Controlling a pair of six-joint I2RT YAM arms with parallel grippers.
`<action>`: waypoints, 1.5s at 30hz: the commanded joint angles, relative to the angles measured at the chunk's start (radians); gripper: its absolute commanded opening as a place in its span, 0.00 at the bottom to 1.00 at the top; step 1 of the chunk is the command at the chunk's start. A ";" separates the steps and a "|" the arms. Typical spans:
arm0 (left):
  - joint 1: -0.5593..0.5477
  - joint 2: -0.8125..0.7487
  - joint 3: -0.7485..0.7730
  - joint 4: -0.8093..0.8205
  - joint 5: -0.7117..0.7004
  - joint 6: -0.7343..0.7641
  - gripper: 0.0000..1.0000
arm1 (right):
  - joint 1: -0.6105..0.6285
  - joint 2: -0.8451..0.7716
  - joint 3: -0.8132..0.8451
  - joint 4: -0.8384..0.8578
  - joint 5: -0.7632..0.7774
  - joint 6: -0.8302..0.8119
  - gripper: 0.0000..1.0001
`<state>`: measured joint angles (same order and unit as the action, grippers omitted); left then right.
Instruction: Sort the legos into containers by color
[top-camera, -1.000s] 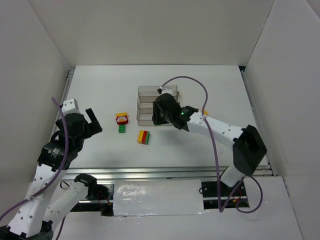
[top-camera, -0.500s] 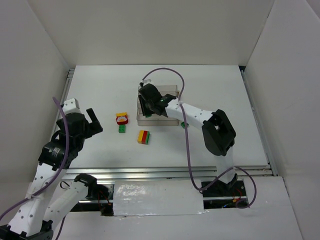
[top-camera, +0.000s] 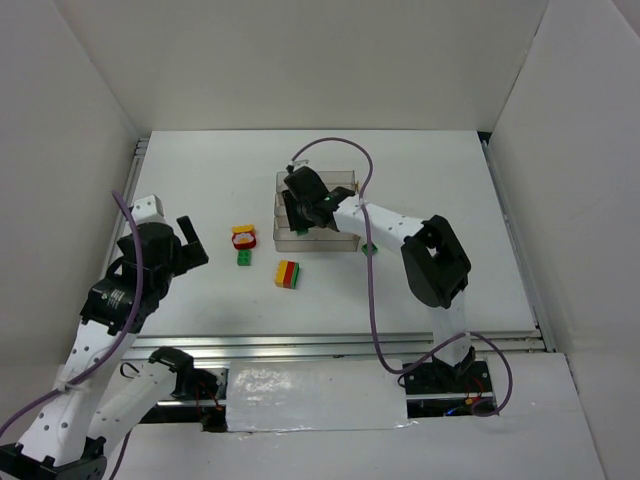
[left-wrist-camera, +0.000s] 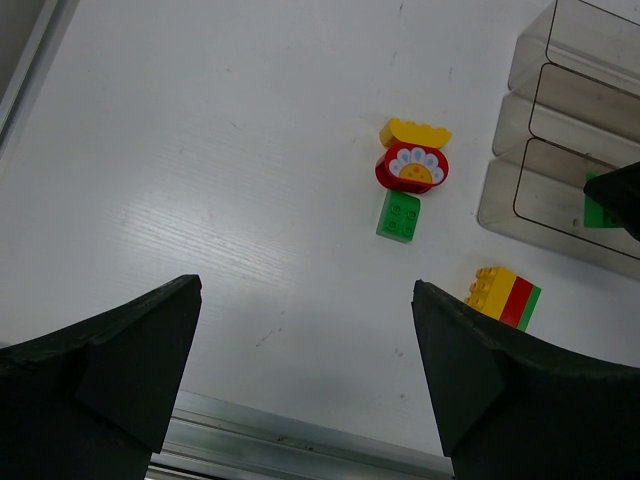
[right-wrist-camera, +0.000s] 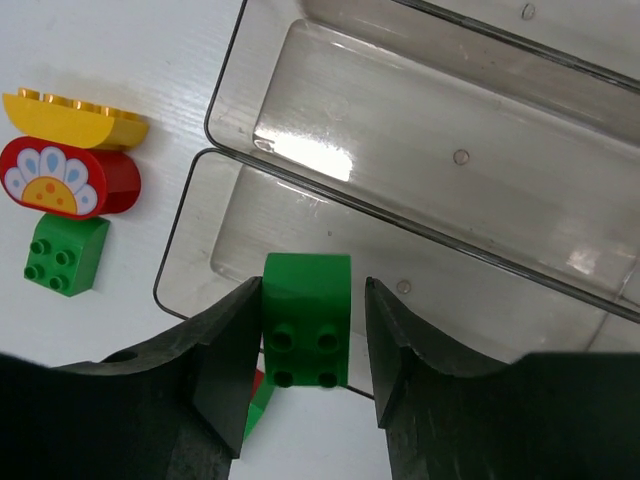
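My right gripper (right-wrist-camera: 310, 345) hangs over the left end of the nearest trough of the clear stepped tray (right-wrist-camera: 190, 250). A green brick (right-wrist-camera: 305, 310) sits between its fingers. The left finger touches the brick and a thin gap shows at the right finger. On the table left of the tray lie a yellow arch (right-wrist-camera: 75, 115), a red flower brick (right-wrist-camera: 60, 180) and a green brick (right-wrist-camera: 65, 255). A yellow-red-green stack (top-camera: 288, 273) lies nearer the front. My left gripper (left-wrist-camera: 305, 380) is open and empty, well left of them.
The tray (top-camera: 345, 180) stands mid-table and its far troughs look bare. Another green brick (top-camera: 367, 248) lies by the tray's right end under my right arm. White walls close in the table on three sides, with a metal rail (left-wrist-camera: 300, 455) along the front edge.
My right arm has shifted a little left at the tray's left end, carrying the green brick over the nearest trough. My left arm has barely shifted.
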<state>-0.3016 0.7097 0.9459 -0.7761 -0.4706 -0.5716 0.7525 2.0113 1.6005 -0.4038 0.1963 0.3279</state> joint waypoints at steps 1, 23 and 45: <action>0.005 0.002 0.002 0.048 0.006 0.029 0.99 | 0.004 -0.020 0.004 0.026 -0.005 -0.001 0.54; 0.010 -0.004 0.001 0.057 0.036 0.039 1.00 | -0.294 -0.595 -0.545 0.134 -0.367 -0.219 0.95; 0.009 -0.018 -0.007 0.078 0.090 0.055 1.00 | -0.475 -0.464 -0.683 0.224 -0.294 -0.351 0.89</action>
<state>-0.2970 0.7025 0.9421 -0.7383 -0.3981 -0.5457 0.2714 1.5257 0.9073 -0.1886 -0.1047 0.0029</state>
